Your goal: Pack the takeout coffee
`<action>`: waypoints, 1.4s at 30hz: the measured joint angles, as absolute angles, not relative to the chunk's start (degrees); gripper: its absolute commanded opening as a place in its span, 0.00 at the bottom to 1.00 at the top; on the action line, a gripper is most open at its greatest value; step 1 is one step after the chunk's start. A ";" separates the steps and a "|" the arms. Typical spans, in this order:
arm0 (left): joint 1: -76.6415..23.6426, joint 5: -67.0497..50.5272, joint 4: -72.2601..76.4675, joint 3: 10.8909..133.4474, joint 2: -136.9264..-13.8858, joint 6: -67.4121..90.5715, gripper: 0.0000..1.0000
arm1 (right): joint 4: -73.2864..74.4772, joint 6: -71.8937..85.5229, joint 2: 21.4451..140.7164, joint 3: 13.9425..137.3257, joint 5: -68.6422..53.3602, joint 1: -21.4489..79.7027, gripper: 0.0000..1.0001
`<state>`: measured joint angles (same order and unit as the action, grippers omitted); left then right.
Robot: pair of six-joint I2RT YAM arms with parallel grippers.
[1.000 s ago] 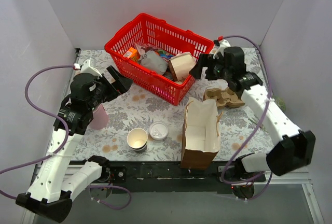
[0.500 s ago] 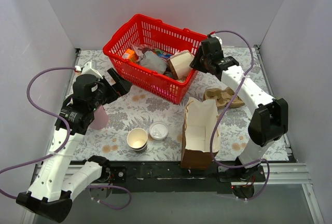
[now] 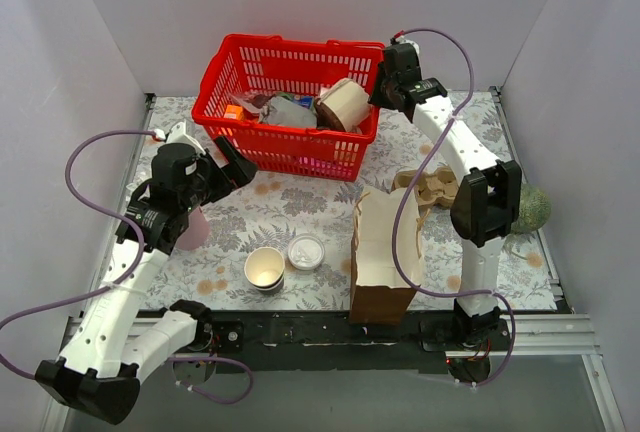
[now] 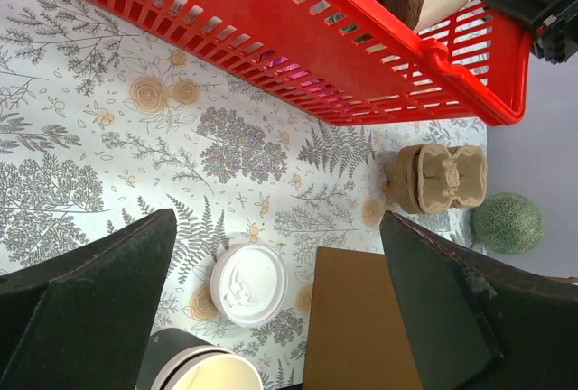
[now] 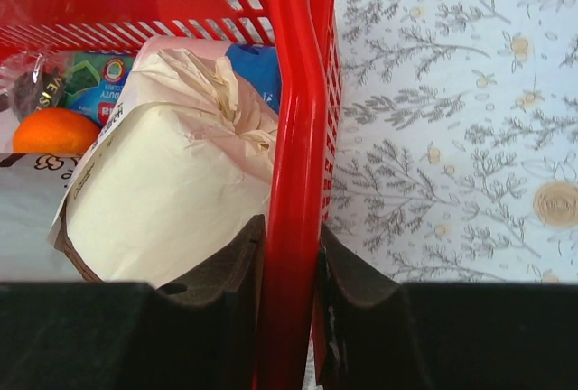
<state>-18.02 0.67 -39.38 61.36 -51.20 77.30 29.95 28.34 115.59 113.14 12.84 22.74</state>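
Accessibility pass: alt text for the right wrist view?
The right fingers pinch the red basket's side wall from both sides. Inside sit a cream paper package and an orange item; floral table cover lies outside.

Right claw (image 5: 289, 236) pinched narrow (arm outstretched), left claw (image 4: 275, 227) agape.

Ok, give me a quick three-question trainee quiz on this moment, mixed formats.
1. True or false: the right gripper is clamped on the rim of the red basket.
2. Fill in: the left gripper hovers with its jaws ___.
3. The loose white lid lies: A) in the red basket; B) on the table beside the lidless cup; C) in the left gripper.

Key: 1 true; 2 open; 3 B.
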 measured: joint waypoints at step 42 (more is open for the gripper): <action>-18.02 -9.80 -50.63 58.39 -49.21 75.88 0.98 | 27.57 6.94 76.09 88.38 -4.36 50.74 0.94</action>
<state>-18.02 -9.80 -50.63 58.39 -49.21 75.88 27.57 6.94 76.09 88.38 -4.36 50.74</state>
